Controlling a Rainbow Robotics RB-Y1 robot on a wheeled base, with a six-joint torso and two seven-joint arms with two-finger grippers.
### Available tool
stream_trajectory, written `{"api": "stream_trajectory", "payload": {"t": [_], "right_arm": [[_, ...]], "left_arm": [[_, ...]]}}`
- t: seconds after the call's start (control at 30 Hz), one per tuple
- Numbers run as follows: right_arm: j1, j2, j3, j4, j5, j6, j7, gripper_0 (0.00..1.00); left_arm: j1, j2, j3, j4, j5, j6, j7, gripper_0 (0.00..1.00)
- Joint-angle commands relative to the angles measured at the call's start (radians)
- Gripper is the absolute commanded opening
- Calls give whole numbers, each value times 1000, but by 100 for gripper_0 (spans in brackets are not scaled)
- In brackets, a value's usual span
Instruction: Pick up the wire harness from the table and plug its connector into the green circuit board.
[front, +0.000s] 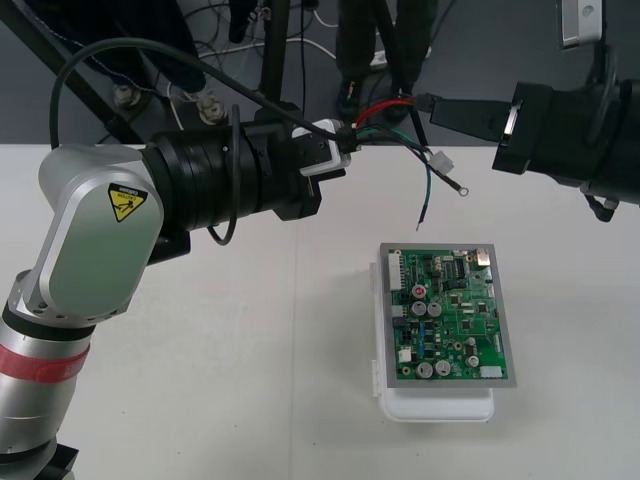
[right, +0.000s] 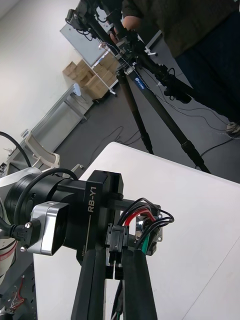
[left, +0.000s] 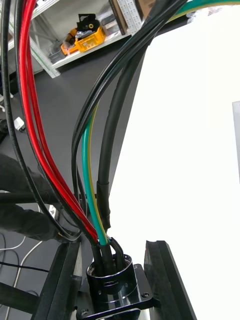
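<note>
The wire harness (front: 395, 125) hangs in the air over the table's far edge, stretched between both grippers. My left gripper (front: 345, 142) is shut on its round metal socket (left: 112, 285), whose flange sits between the fingers (left: 165, 280). Red, black and green wires (left: 85, 165) rise from the socket. My right gripper (front: 426, 103) comes in from the right and is shut on the black plug (right: 117, 242) end, close to the left gripper (right: 95, 200). A loose green wire (front: 428, 195) and a white connector (front: 443, 160) dangle below. The green circuit board (front: 450, 312) lies on its white base (front: 440, 405), nearer than both grippers.
The table (front: 250, 350) stretches pale to the left of the board. Beyond its far edge, tripod legs (front: 272, 45) and floor cables (front: 215, 15) stand on the dark floor. My left arm's silver elbow (front: 95, 240) covers the table's left side.
</note>
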Motion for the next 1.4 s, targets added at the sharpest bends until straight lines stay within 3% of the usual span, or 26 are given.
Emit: {"api": "stream_trajectory", "payload": {"t": [0.03, 0.43, 0.47, 0.5, 0.57, 0.67, 0.77, 1.07, 1.4], "right_arm": [[-40, 16, 9, 0, 9, -8, 60, 0], [-40, 17, 9, 0, 9, -8, 68, 0], [-40, 17, 9, 0, 9, -8, 66, 0], [-40, 17, 9, 0, 9, -8, 68, 0], [-40, 17, 9, 0, 8, -8, 68, 0], [-40, 17, 9, 0, 8, -8, 68, 0], [-40, 17, 9, 0, 8, -10, 69, 0], [-40, 16, 9, 0, 8, -10, 77, 0], [-38, 16, -18, -6, 9, -65, 102, 0]], "left_arm": [[-20, 23, -21, -36, 18, 63, -20, 0], [-20, 23, -20, -36, 16, 63, -14, 0], [-19, 24, -21, -36, 19, 63, -12, 6], [-19, 23, -20, -36, 24, 65, -11, 45], [-19, 24, -20, -36, 27, 65, -6, 79], [-17, 23, -20, -36, 27, 65, 2, 96], [-17, 23, -20, -36, 30, 65, 6, 100], [-11, 29, 0, -36, 58, 63, 22, 100], [-8, 63, 119, -34, 196, 0, 121, 100]]}}
